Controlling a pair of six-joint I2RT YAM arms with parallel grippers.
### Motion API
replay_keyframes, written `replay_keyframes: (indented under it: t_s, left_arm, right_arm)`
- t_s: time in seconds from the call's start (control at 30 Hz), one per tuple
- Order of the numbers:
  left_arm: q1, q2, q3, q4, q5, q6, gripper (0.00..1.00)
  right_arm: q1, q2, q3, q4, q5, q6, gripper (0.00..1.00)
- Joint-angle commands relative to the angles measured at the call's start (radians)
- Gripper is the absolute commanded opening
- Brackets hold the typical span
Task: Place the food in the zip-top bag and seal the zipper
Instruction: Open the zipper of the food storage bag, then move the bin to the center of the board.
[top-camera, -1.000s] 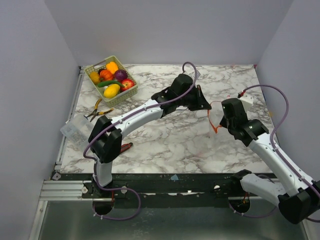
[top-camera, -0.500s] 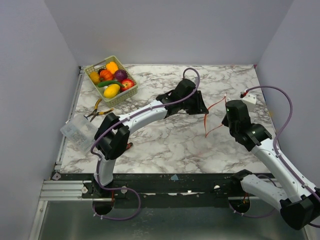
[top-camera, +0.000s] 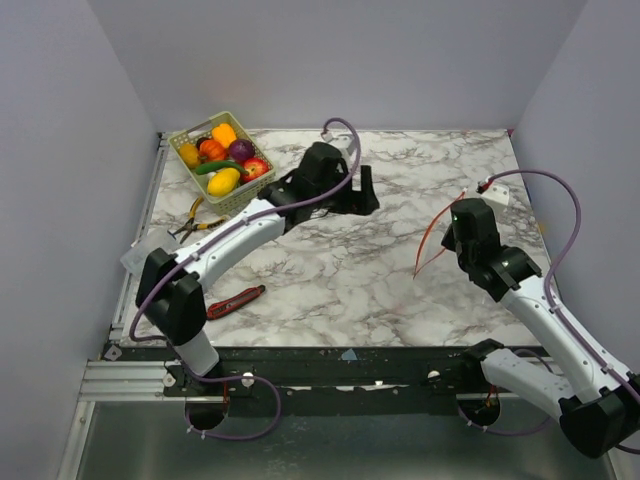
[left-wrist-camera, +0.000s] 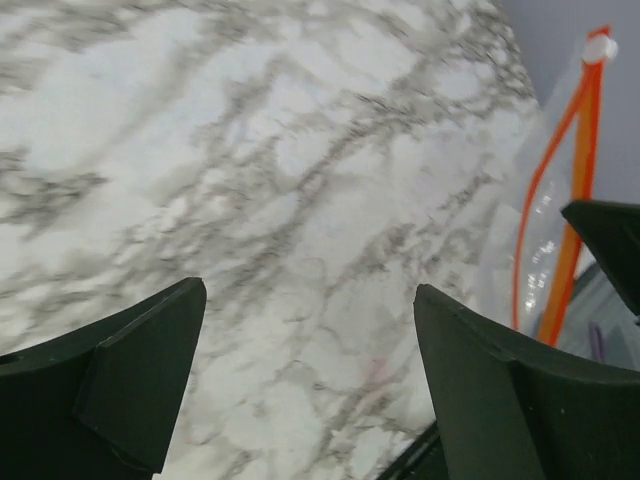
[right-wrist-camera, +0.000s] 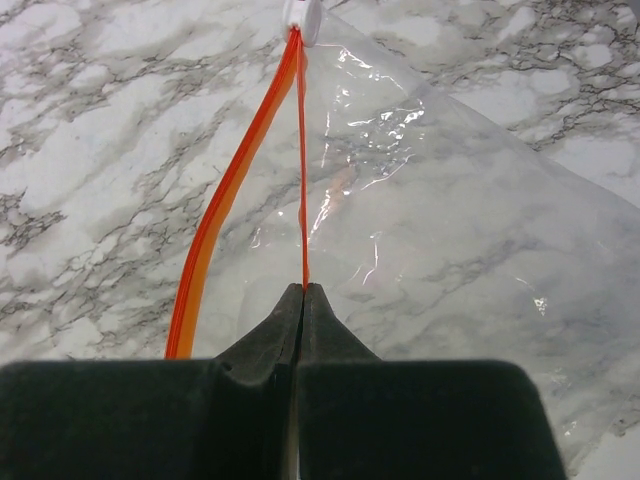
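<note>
- Holding the bag's mouth open for loading looks like the step in hand. Your right tool (right-wrist-camera: 302, 295) is clenched on one lip of the zipper (right-wrist-camera: 228, 190), and it holds the zip-top bag (right-wrist-camera: 450, 220) over the right side of the counter (top-camera: 340, 280).
- The gripped lip runs straight from the fingers to the white slider (right-wrist-camera: 303, 15). The other lip bows out to the left, so the mouth gapes only as a narrow slit.
- I cannot tell how much of the bag rests on the counter.
- Your left tool (left-wrist-camera: 308, 292) is released, with jaws wide and nothing between them. It is over bare marble in the far middle, between the basket (top-camera: 247, 193) and the bag.
- To do this well, hold the right grip firm and the mouth turned toward the left arm. A thin lip like this could slip out if you tug it sideways.
- The slit looks tight for a rounded piece, so the opening probably needs widening before anything goes in. Start with a small piece and lower it in rather than dropping it.
- The bag holds nothing, and the marble veins show straight through its clear film.
- The basket in the far left corner holds the food (top-camera: 224, 181): yellow, orange, purple, red and green pieces packed together. I see none of it loose on the counter.
- The utility knife (top-camera: 237, 299) and pliers (top-camera: 196, 222) lie on the left side, near your left arm. They are not part of the job, so steer clear of them.
</note>
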Motion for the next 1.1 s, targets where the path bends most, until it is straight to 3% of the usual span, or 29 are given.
replay_keyframes:
  t_s: [0.0,0.27,0.5,0.7,0.83,0.97,1.07]
  left_arm:
    - [0.155,-0.099,-0.073,-0.015,-0.135,0.142,0.88]
    - [0.386,0.047,0.055,0.008,-0.434,0.167,0.85]
    - [0.520,0.299,0.317,-0.050,-0.327,0.062,0.82]
    - [0.532,0.433,0.468,-0.170,-0.280,0.036,0.82]
    - [0.533,0.453,0.492,-0.272,-0.282,-0.024,0.82]
    - [0.533,0.432,0.402,-0.244,-0.279,-0.061,0.83]
    - [0.533,0.464,0.415,-0.263,-0.239,-0.035,0.83]
  right_arm:
    - [0.003,0.014,-0.004,0.022,-0.022,-0.017,0.00]
    - [0.003,0.021,-0.003,0.045,-0.034,-0.030,0.00]
    - [0.003,0.044,0.000,0.062,-0.043,-0.048,0.00]
    - [0.004,0.083,-0.008,0.071,-0.055,-0.041,0.00]
    - [0.003,0.081,-0.015,0.079,-0.065,-0.033,0.00]
    - [0.004,0.065,-0.035,0.096,-0.067,-0.032,0.00]
    - [0.003,0.058,-0.043,0.102,-0.061,-0.031,0.00]
